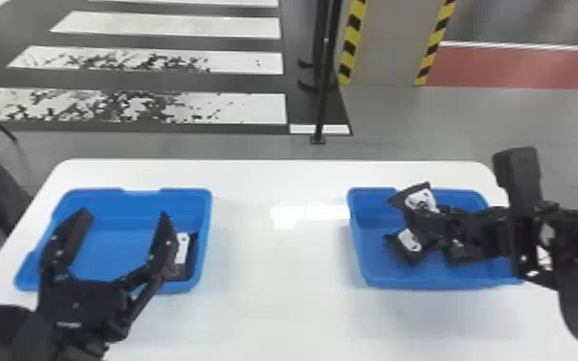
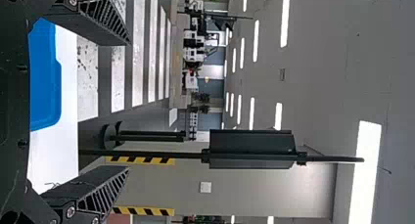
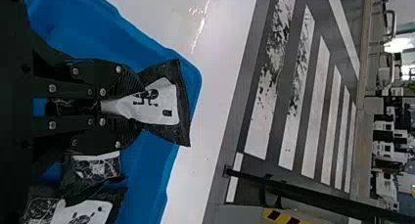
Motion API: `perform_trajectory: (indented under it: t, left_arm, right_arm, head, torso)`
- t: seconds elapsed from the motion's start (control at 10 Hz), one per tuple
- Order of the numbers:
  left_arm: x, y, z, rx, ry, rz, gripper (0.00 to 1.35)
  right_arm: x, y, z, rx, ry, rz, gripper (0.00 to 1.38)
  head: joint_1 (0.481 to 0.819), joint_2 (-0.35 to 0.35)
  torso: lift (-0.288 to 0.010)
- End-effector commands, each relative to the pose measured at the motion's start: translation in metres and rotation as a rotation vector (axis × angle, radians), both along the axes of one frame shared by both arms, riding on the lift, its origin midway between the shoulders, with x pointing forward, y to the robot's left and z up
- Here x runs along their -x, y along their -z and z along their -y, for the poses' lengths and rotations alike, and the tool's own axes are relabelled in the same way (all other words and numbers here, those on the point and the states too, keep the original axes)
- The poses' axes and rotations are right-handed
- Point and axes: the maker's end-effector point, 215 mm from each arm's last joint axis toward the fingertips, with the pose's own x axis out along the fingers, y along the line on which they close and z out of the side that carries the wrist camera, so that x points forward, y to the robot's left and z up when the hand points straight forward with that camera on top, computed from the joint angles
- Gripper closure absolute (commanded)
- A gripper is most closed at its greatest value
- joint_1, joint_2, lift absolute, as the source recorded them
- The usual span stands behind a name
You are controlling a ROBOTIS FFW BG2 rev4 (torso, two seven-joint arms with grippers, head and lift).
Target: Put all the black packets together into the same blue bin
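Black packet (image 1: 417, 198) with white label, pinched at one end by the right gripper (image 1: 420, 220), fingers narrow on it. Held end is bunched up, free end fans out flat past the fingertips. It's over the right blue bin (image 1: 367, 281), near the far rim. Two more packets lie in that bin: one (image 3: 93, 168) just beside the gripper in the right wrist view, another (image 3: 88, 212) next to it, both with white on their faces. Left blue bin (image 1: 127, 194), well apart on the same table, has one packet (image 1: 185, 254), also black with a white label, near the wall on the side facing the right bin; part of it is hidden by the left gripper (image 1: 125, 215). That gripper is above the left bin, fingers wide, nothing between them. White table (image 1: 281, 269) under both bins, bare strip between the two. Past the table: grey floor (image 1: 245, 146), worn white stripes (image 1: 235, 108) on dark ground, black pole (image 1: 322, 96) with its foot on the floor, grey column (image 1: 389, 43) edged in yellow-and-black tape (image 1: 352, 43), red floor band (image 1: 518, 67) to the right. Left wrist view also gets ceiling lights (image 2: 364, 170) and a dark panel (image 2: 250, 149) on the pole.
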Motion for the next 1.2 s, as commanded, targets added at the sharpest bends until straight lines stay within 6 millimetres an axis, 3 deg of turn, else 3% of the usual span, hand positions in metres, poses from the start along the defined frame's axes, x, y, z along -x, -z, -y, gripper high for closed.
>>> perform_trajectory:
  t: [0.0, 0.2, 0.3, 0.4, 0.6, 0.7, 0.9, 1.1]
  left_arm:
    - [0.000, 0.000, 0.000, 0.000, 0.001, 0.000, 0.13]
    - [0.000, -0.001, -0.001, -0.001, -0.001, 0.003, 0.13]
    - [0.000, -0.002, -0.001, -0.001, -0.001, 0.005, 0.13]
    - [0.000, -0.002, -0.002, 0.001, -0.004, 0.005, 0.13]
    - [-0.001, -0.003, -0.003, 0.002, -0.006, 0.008, 0.13]
    - [-0.001, -0.003, -0.004, 0.003, -0.007, 0.008, 0.13]
    - [-0.002, -0.002, -0.004, 0.001, -0.006, 0.005, 0.13]
    - [-0.010, 0.005, -0.003, -0.007, -0.002, -0.012, 0.13]
  right_arm:
    - [0.004, 0.016, 0.012, 0.012, 0.030, -0.030, 0.86]
    - [0.010, 0.011, 0.009, 0.010, 0.028, 0.013, 0.12]
    - [0.017, -0.001, -0.005, -0.011, 0.005, 0.064, 0.06]
    - [0.031, -0.021, -0.024, -0.037, -0.013, 0.142, 0.13]
    - [0.070, -0.062, -0.060, -0.135, -0.039, 0.294, 0.14]
    - [0.087, -0.084, -0.068, -0.166, -0.028, 0.368, 0.15]
    - [0.113, -0.102, -0.061, -0.197, 0.008, 0.424, 0.15]
    - [0.135, -0.098, -0.064, -0.228, 0.017, 0.392, 0.15]
  head:
    - [0.695, -0.100]
    - [0.695, -0.116]
    - [0.695, -0.117]
    - [0.695, -0.106]
    - [0.695, -0.079]
    - [0.695, -0.052]
    - [0.695, -0.019]
    - [0.695, -0.025]
  torso:
    - [-0.110]
    - [-0.110]
    - [-0.110]
    - [-0.110]
    - [-0.110]
    - [-0.110]
    - [-0.110]
    - [-0.110]
